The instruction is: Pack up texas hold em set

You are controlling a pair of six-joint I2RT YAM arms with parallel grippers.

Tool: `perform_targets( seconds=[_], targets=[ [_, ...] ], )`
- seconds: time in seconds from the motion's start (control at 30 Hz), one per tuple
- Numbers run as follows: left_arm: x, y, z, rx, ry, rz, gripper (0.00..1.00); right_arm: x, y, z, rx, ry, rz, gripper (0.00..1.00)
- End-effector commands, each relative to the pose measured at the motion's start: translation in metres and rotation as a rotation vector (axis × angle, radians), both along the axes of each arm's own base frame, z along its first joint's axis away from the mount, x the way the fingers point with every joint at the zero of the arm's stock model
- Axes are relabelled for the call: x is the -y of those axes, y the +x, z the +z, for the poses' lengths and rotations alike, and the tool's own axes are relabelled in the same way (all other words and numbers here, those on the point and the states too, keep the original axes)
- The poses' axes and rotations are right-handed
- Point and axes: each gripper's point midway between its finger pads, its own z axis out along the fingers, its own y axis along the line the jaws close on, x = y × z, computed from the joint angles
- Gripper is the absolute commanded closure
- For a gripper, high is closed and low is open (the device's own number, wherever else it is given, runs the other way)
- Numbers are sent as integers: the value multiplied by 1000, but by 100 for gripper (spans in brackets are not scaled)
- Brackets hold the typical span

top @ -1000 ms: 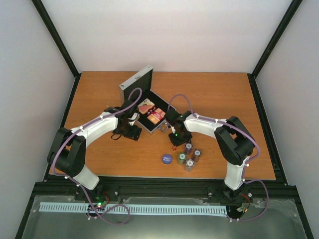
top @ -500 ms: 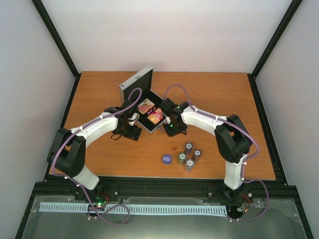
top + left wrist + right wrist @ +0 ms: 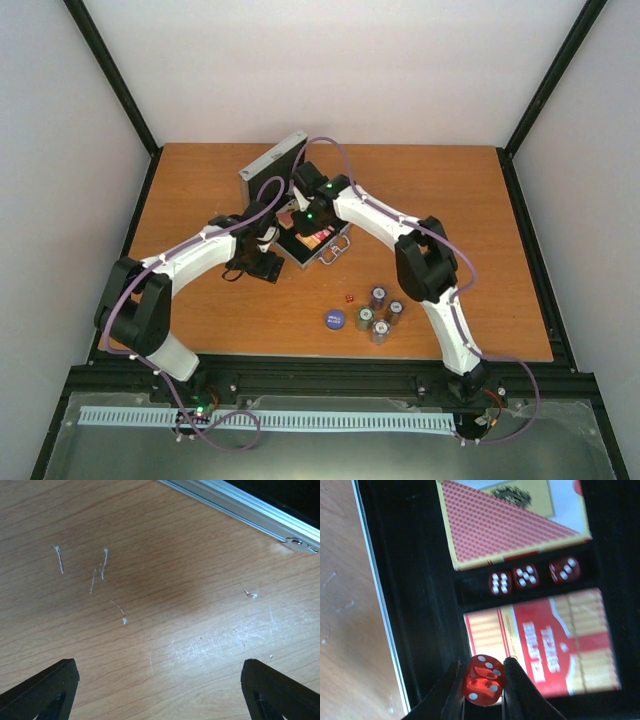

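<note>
Die [image 3: 483,680] pinched by right end effector [image 3: 482,669], card decks [image 3: 540,640] below, left end effector [image 3: 159,674] spread

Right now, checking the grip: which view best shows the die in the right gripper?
The right wrist view: the red die sits pinched between the right gripper's fingers, pips clear, over the open case. The top external view hides it under the right arm; the left wrist view shows only table and case edge.
</note>
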Motion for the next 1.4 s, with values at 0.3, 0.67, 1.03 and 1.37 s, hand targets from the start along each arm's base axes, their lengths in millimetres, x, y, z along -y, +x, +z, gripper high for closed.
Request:
perform_targets(
  seconds=[0.3,0.67,1.03,1.37],
  targets=[
    [0,8,8,20,-3,15,8,-44,16,-20,-63,145,80,91],
    [3,13,6,10,-2,10,8,-42,25,-45,-61,109,64,90],
    [3,13,4,1,2,11,8,-32,41,-59,-31,57,26,90],
    [3,14,2,-4,7,2,8,-34,42,-49,-12,69,37,56]
  ],
)
